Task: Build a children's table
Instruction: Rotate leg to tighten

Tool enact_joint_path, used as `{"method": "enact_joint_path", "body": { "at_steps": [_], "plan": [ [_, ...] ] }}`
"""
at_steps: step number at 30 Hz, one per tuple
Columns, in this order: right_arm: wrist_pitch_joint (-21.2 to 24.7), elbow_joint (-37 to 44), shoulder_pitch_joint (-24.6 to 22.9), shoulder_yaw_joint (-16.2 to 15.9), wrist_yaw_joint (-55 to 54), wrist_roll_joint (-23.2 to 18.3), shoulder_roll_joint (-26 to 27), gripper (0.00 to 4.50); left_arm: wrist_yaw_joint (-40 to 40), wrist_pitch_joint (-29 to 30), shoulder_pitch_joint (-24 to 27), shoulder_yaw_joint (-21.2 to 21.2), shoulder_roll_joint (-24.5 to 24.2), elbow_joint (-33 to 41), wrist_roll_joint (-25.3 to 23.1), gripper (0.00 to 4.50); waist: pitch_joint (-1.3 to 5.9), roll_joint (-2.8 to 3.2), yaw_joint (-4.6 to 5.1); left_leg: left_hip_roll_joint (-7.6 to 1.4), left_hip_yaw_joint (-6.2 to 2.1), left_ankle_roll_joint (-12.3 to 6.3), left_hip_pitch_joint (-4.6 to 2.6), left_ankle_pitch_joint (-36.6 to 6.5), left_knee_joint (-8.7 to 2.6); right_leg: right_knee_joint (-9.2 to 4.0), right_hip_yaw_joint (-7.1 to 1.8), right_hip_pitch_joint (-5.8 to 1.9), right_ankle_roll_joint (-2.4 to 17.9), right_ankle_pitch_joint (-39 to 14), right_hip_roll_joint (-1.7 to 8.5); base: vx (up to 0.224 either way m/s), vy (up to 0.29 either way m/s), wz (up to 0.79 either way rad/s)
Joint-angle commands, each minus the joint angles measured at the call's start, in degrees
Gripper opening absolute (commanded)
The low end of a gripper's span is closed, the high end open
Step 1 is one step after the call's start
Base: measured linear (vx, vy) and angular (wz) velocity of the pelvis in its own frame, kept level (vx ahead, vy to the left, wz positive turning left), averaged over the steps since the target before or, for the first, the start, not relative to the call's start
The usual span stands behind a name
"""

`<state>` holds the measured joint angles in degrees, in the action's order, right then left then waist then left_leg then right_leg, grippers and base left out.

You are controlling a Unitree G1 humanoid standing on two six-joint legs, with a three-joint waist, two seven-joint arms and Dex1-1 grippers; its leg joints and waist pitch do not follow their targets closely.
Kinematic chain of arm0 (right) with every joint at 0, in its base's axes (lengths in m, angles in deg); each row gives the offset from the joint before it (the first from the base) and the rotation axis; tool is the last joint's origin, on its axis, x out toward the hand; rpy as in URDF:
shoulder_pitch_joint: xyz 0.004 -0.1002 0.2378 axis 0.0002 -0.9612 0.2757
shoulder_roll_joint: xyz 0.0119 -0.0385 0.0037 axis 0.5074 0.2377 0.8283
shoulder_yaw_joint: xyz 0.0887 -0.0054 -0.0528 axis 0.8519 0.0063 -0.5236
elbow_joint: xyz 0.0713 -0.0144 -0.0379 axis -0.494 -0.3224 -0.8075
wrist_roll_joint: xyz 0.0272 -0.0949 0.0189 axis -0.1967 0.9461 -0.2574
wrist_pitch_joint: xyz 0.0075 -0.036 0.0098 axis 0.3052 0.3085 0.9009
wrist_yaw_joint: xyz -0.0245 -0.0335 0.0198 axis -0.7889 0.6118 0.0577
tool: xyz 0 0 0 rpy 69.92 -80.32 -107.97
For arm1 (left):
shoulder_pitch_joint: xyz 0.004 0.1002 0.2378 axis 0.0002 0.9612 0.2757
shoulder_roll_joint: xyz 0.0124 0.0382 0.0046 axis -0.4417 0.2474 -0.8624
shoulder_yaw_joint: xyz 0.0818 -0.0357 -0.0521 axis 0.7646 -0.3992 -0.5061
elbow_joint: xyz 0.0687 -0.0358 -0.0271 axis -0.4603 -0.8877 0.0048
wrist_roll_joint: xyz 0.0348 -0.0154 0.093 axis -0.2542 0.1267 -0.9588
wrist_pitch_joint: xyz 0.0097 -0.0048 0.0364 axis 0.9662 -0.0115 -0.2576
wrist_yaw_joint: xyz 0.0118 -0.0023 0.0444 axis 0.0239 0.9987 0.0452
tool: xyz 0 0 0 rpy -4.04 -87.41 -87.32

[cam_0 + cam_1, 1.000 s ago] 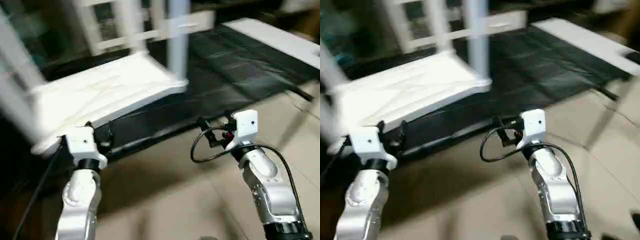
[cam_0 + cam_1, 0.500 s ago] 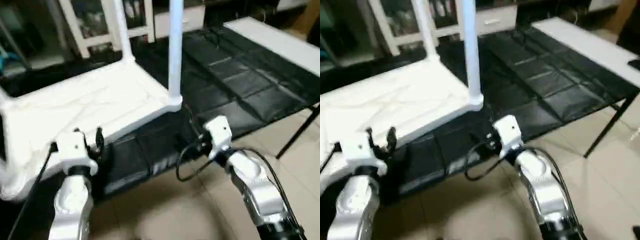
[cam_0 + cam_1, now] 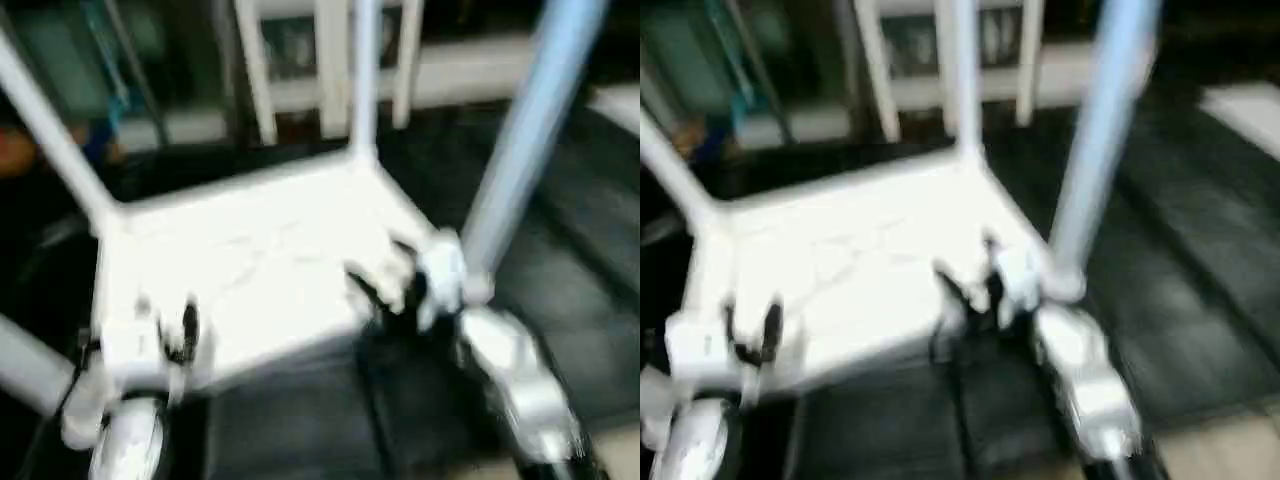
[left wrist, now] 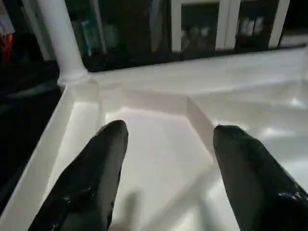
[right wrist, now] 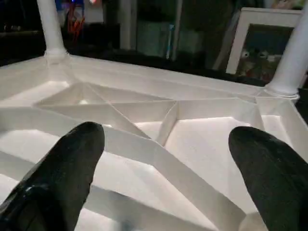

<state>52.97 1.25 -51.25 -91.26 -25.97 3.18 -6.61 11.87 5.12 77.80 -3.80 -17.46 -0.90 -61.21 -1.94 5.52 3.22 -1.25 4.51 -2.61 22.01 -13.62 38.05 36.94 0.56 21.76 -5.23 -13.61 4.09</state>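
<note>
White plastic tabletop [image 3: 240, 270] lies upside down on the black mat [image 3: 590, 300] in front of me, ribs up, so the corner sockets face up for the legs. Four legs [image 3: 520, 140] seem already in, one at each corner; blur hides if they sit fully. My left gripper [image 4: 166, 168] is above the near left part, fingers [image 4: 91, 178] apart w/ nothing between. My right gripper [image 5: 168, 178] is above the ribs near the right corner, very wide, also empty. I think next is pressing or checking a leg, approx. end of the build.
</note>
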Motion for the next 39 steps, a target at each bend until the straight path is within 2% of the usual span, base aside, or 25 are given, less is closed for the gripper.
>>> {"method": "enact_joint_path", "body": {
  "at_steps": [1, 2, 3, 4, 5, 6, 7, 9, 11, 13, 14, 17, 19, 20, 21, 22, 23, 24, 25, 26, 29, 33, 35, 37, 39],
  "plan": [
    [-0.97, 1.33, -0.5, 0.41, 1.34, -1.15, 0.23, 4.5, -2.43, -0.7, 0.63, 1.27, -0.43, 1.67, 1.72, 3.14, 2.63, -1.76, -3.33, -5.46, 0.44, -0.58, -1.58, 47.41, -5.51, -5.79, -0.65, -1.38, 4.35, 22.54, 1.22, -0.109, 0.008, 0.16],
    [-1.04, 1.6, -0.79, 0.28, 1.71, -1.42, 0.13, 4.5, -3.2, -0.72, 0.75, 1.72, -0.65, 1.94, 1.97, 3.14, 2.21, -2.25, -3.23, -4.48, 1.51, -0.29, -1.96, 27.67, -4.01, -6.07, -1.56, -0.33, 8.11, 18.33, 3.13, -0.097, 0.044, 0.27],
    [-1.07, 1.95, -1.13, 0.15, 2.27, -1.66, 0.04, 4.5, -3.83, -0.82, 1.0, 2.25, -0.89, 2.13, 1.98, 3.14, 2.73, -1.41, -4.08, -9.07, -1.47, -1.03, -1.32, -5.14, -3.63, -7.39, -5.0, -3.54, 17.33, 3.48, 10.79, 0.014, 0.058, 0.15],
    [-1.09, 2.1, -1.45, 0.12, 2.39, -1.6, 0.04, 4.5, -4.59, -0.78, 1.29, 2.95, -1.31, 2.15, 1.73, 3.14, 2.43, -1.52, -4.36, -9.73, -1.33, -0.86, -1.61, -9.05, -4.48, -7.3, -4.4, -2.55, 18.49, 0.67, 9.33, -0.013, 0.055, 0.3],
    [-1.09, 2.1, -1.45, 0.12, 2.39, -1.6, 0.04, 4.5, -4.59, -0.78, 1.29, 2.95, -1.31, 2.15, 1.73, 3.14, 2.35, -0.99, -4.49, -10.14, -1.17, -0.41, -2.15, -12.99, -5.51, -6.77, -3.57, -1.75, 19.14, -1.74, 7.4, -0.024, 0.02, 0.19],
    [-0.97, 2.44, -2.0, 0.18, 2.52, -1.52, 0.09, 4.5, -5.88, -0.55, 1.69, 3.75, -1.75, 2.29, 1.86, 3.14, 1.83, -0.12, -4.27, -10.53, -1.04, 1.45, -2.8, -21.89, -7.39, -6.08, -2.19, -0.65, 18.25, -5.91, 4.23, -0.059, 0.007, 0.27],
    [-0.71, 2.78, -2.32, 0.02, 2.79, -1.71, -0.16, 4.5, -7.14, 0.06, 1.87, 4.34, -2.27, 2.74, 2.45, 3.14, 1.59, 0.0, -4.17, -10.48, -0.84, 3.83, -3.2, -29.45, -8.36, -5.93, -1.54, -0.11, 15.93, -8.27, 3.16, 0.0, 0.0, 0.0],
    [-0.54, 3.08, -2.55, -0.27, 3.17, -2.07, -0.59, 4.5, -8.48, 0.52, 1.99, 4.87, -2.91, 3.2, 3.25, 3.14, 1.34, -0.3, -4.02, -10.06, -0.37, 5.98, -3.68, -35.99, -8.87, -6.62, -1.51, 0.22, 12.75, -12.5, 3.34, -0.075, 0.021, 0.23],
    [0.09, 3.71, -2.64, -0.87, 5.2, -2.52, -1.69, 4.5, -13.76, 2.61, 1.95, 5.76, -5.07, 5.02, 7.58, 3.14, 1.31, -0.51, -3.83, -9.99, -0.58, 6.97, -2.79, -36.95, -8.84, -6.92, -1.91, -0.24, 10.53, -17.43, 4.5, -0.078, 0.024, 0.15],
    [0.36, 3.83, -2.46, -0.9, 6.53, -2.96, -2.29, 4.5, -17.47, 5.02, 1.73, 6.07, -7.03, 6.44, 10.53, 3.14, 1.19, -0.54, -3.39, -10.04, -0.98, 7.72, -2.15, -38.15, -9.13, -6.95, -1.79, -0.42, 9.76, -19.05, 4.62, -0.026, 0.007, 0.0],
    [0.42, 3.81, -2.38, -0.85, 6.84, -3.08, -2.42, 4.5, -18.54, 5.88, 1.68, 6.17, -7.71, 6.83, 11.32, 3.14, 1.33, -0.59, -3.38, -9.95, -1.02, 7.92, -2.22, -38.25, -9.03, -6.99, -1.82, -0.49, 9.67, -19.59, 4.83, 0.0, 0.0, 0.0],
    [1.11, 3.74, -1.81, -0.54, 8.35, -3.79, -3.2, 4.5, -24.65, 10.59, 1.73, 7.06, -12.57, 8.45, 14.36, 3.14, 0.86, -1.02, -1.88, -9.7, -1.39, 7.96, -1.52, -40.74, -9.18, -7.4, -1.57, -0.27, 8.54, -25.27, 4.81, 0.0, 0.0, 0.0],
    [1.31, 3.54, -1.51, -0.73, 9.94, -4.08, -4.39, 4.5, -32.82, 14.16, 2.61, 8.31, -18.82, 9.51, 17.37, 3.14, 0.88, -0.98, -1.51, -9.51, -1.49, 7.95, -1.78, -41.95, -8.99, -7.6, -1.61, 0.17, 8.0, -28.77, 4.86, 0.0, 0.0, 0.0],
    [1.41, 3.45, -1.44, -0.92, 10.37, -4.21, -4.83, 4.5, -35.67, 15.26, 2.86, 8.45, -21.25, 9.34, 18.02, 3.14, 0.68, -0.56, -1.12, -9.47, -1.71, 8.03, -1.64, -42.98, -9.16, -7.51, -1.59, 0.23, 7.81, -30.04, 4.76, 0.0, 0.0, 0.0],
    [1.48, 3.41, -1.42, -1.01, 10.48, -4.26, -4.96, 4.5, -36.49, 15.57, 2.89, 8.37, -22.09, 9.08, 18.09, 3.14, 0.56, -0.66, -0.47, -9.61, -2.02, 8.53, -0.99, -44.02, -9.52, -7.32, -1.2, -0.32, 7.68, -29.46, 4.66, 0.0, 0.0, 0.0],
    [1.32, 3.43, -1.49, -1.28, 10.75, -4.0, -5.32, 4.5, -37.52, 16.69, 2.86, 7.92, -23.9, 8.06, 17.75, 3.14, 0.52, -0.63, -0.26, -9.62, -2.03, 8.7, -0.93, -44.56, -9.65, -7.3, -1.11, -0.27, 7.61, -29.27, 4.56, 0.0, 0.0, 0.0],
    [1.19, 3.46, -1.54, -1.46, 10.96, -3.78, -5.56, 4.5, -38.19, 17.54, 2.83, 7.59, -25.15, 7.34, 17.52, 3.14, 0.53, -0.68, 0.0, -9.51, -1.79, 8.7, -1.44, -45.39, -9.54, -7.48, -1.1, 0.33, 7.63, -29.34, 4.28, 0.0, 0.0, 0.0],
    [1.2, 3.66, -1.78, -1.68, 11.22, -3.65, -5.81, 4.5, -38.82, 17.97, 3.16, 7.27, -26.94, 6.26, 16.29, 3.14, 0.62, 0.03, 0.04, -9.41, -1.71, 8.74, -1.68, -45.32, -9.41, -7.45, -1.18, 0.39, 7.72, -29.23, 4.3, 0.0, 0.0, 0.0],
    [1.05, 3.88, -2.02, -1.85, 11.39, -3.31, -6.07, 4.5, -39.28, 18.78, 3.63, 6.96, -29.08, 5.44, 15.29, 3.14, 0.49, -0.42, 0.57, -9.36, -1.77, 8.17, -1.24, -44.9, -9.33, -7.59, -1.15, 0.2, 7.71, -30.24, 4.47, 0.0, 0.0, 0.0],
    [1.04, 3.94, -2.08, -1.86, 11.39, -3.28, -6.09, 4.5, -39.33, 18.85, 3.79, 6.84, -29.55, 5.32, 15.02, 3.14, 0.49, -0.32, 0.71, -9.37, -1.9, 8.08, -1.1, -44.72, -9.36, -7.57, -1.13, 0.02, 7.65, -30.73, 4.61, 0.0, 0.0, 0.0],
    [1.21, 4.36, -2.58, -1.47, 11.1, -3.27, -5.9, 4.5, -38.05, 18.48, 4.52, 4.21, -32.7, 3.76, 12.47, 3.14, 0.65, -0.25, 1.39, -9.41, -1.82, 7.08, -1.12, -42.42, -8.82, -7.81, -1.52, 0.54, 8.2, -32.04, 5.03, 0.0, 0.0, 0.0],
    [1.35, 4.77, -3.03, -1.67, 10.97, -3.6, -5.97, 4.5, -37.0, 19.3, 4.98, 1.55, -34.86, 2.89, 12.49, 3.14, 0.52, -0.01, 1.08, -9.78, -1.67, 7.25, -1.1, -42.99, -9.33, -7.44, -1.38, 0.77, 9.76, -27.16, 4.6, 0.0, 0.0, 0.0],
    [1.41, 4.95, -3.27, -1.84, 10.97, -3.6, -5.87, 4.5, -36.78, 19.82, 5.69, 0.93, -35.87, 2.72, 11.65, 3.14, 0.27, -0.15, 1.17, -9.71, -1.68, 7.68, -0.88, -44.88, -9.56, -7.35, -1.18, 0.7, 9.13, -28.96, 4.58, 0.0, 0.0, 0.0],
    [1.42, 4.85, -3.22, -1.99, 10.88, -3.56, -5.72, 4.5, -34.64, 19.01, 5.37, 0.46, -36.04, 1.15, 9.89, 3.14, 0.21, -0.42, 1.01, -9.59, -1.5, 7.8, -1.3, -45.92, -9.52, -7.63, -1.1, 1.14, 8.1, -31.7, 4.38, 0.0, 0.0, 0.0],
    [1.44, 4.56, -2.98, -2.1, 10.76, -3.52, -5.6, 4.5, -32.56, 18.26, 4.44, 0.45, -35.95, -0.47, 7.79, 3.14, 0.01, -0.24, 1.0, -9.32, -1.4, 7.76, -1.64, -46.44, -9.25, -8.1, -0.89, 1.47, 7.15, -35.11, 4.28, 0.0, 0.0, 0.0]
  ]
}}
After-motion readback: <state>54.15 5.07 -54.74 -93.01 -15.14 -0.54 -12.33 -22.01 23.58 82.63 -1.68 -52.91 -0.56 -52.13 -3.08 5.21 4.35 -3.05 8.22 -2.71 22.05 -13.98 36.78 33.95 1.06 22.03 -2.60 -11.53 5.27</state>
